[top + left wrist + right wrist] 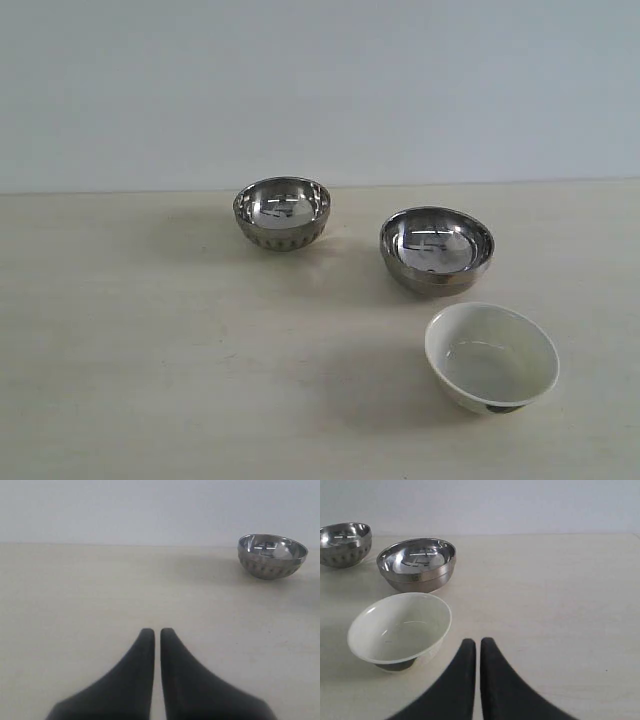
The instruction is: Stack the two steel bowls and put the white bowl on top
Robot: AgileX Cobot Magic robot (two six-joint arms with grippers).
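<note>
Three bowls stand apart on the pale table. The smaller ribbed steel bowl [282, 212] [272, 555] [344, 543] sits toward the back, left of centre. To its right is the wider smooth steel bowl [437, 249] [417, 563]. The white bowl [491, 357] [400, 629], with a dark base, stands nearest the front at the right. Neither arm shows in the exterior view. My left gripper [157, 632] is shut and empty over bare table, far from the ribbed bowl. My right gripper [477, 642] is shut and empty, just beside the white bowl.
The pale wooden table [150, 350] runs back to a plain light wall [320, 80]. Nothing besides the three bowls stands on it.
</note>
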